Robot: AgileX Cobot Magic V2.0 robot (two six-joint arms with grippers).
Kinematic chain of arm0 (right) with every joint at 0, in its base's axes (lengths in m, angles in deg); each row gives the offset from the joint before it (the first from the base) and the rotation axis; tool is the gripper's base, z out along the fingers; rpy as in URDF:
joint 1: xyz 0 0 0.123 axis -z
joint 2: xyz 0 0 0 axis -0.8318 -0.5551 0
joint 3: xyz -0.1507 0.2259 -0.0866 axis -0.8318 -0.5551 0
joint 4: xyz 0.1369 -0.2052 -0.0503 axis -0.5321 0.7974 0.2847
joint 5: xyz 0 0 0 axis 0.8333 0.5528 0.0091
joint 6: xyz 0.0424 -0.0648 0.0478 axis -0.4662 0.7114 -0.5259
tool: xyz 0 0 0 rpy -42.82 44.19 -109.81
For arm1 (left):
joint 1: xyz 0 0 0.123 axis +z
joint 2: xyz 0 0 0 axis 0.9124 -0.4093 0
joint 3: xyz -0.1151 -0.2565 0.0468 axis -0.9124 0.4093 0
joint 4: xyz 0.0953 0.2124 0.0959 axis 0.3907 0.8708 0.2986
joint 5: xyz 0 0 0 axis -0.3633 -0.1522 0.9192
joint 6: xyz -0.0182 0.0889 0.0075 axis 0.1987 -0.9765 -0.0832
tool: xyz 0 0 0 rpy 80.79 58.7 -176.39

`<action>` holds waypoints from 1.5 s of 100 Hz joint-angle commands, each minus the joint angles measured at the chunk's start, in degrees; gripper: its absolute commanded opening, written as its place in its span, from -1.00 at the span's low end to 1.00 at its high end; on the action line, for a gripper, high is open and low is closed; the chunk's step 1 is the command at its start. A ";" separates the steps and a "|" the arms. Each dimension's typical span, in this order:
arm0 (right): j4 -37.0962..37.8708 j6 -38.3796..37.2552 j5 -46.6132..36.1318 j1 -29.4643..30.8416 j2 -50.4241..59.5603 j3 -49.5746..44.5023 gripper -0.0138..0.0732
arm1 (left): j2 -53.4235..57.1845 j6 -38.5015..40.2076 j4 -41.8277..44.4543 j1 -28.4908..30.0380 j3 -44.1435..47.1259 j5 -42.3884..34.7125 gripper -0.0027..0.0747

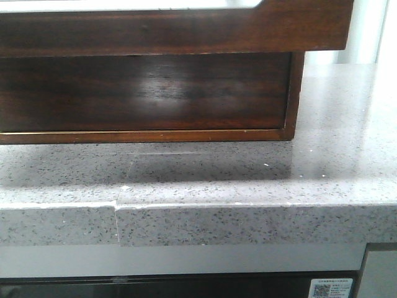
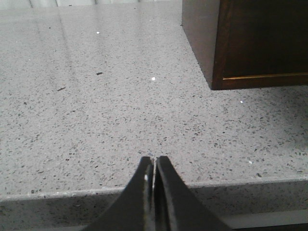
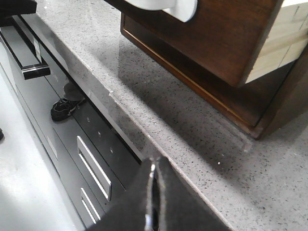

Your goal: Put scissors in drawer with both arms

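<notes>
No scissors show in any view. The drawer (image 1: 186, 31) is a dark glossy wooden one, pulled out at the top of the front view, with a wide shallow cut-out along its top edge. It also juts toward the camera in the right wrist view (image 3: 221, 43). My left gripper (image 2: 154, 158) is shut and empty, low over the counter's front edge, left of the wooden cabinet (image 2: 260, 43). My right gripper (image 3: 154, 161) is shut and empty too, hanging over the counter's front edge below the drawer. Neither gripper shows in the front view.
The wooden cabinet (image 1: 149, 93) stands on a grey speckled countertop (image 1: 248, 180) with a seam in its front edge (image 1: 116, 211). Below the counter are dark appliance fronts with metal handles (image 3: 94, 166). A pale wooden drawer side (image 3: 284, 38) shows behind the drawer front.
</notes>
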 commanded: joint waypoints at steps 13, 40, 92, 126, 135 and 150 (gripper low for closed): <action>-0.58 -0.10 -4.10 0.03 -0.39 1.42 -0.82 | 1.60 -0.23 -0.41 0.10 1.18 -3.87 -0.99; -0.36 -0.10 -8.14 0.03 -0.39 1.40 -0.82 | 1.60 -0.23 -0.41 0.10 1.18 -3.87 -0.99; 18.20 -24.65 -46.55 18.74 -0.39 -9.32 -0.82 | 1.60 -0.23 -0.41 0.10 1.18 -3.87 -0.99; 19.19 -35.83 -46.55 30.36 -0.12 -17.41 -0.82 | 1.60 -0.23 -0.41 0.10 1.18 -3.87 -0.99; 19.19 -35.83 -46.55 32.78 1.24 -19.34 -0.82 | 1.60 -0.23 -0.41 0.10 1.18 -3.87 -0.99; 19.88 -35.83 -38.19 36.23 5.00 -19.20 -0.82 | 1.60 -0.23 -0.41 0.10 1.18 -3.87 -0.99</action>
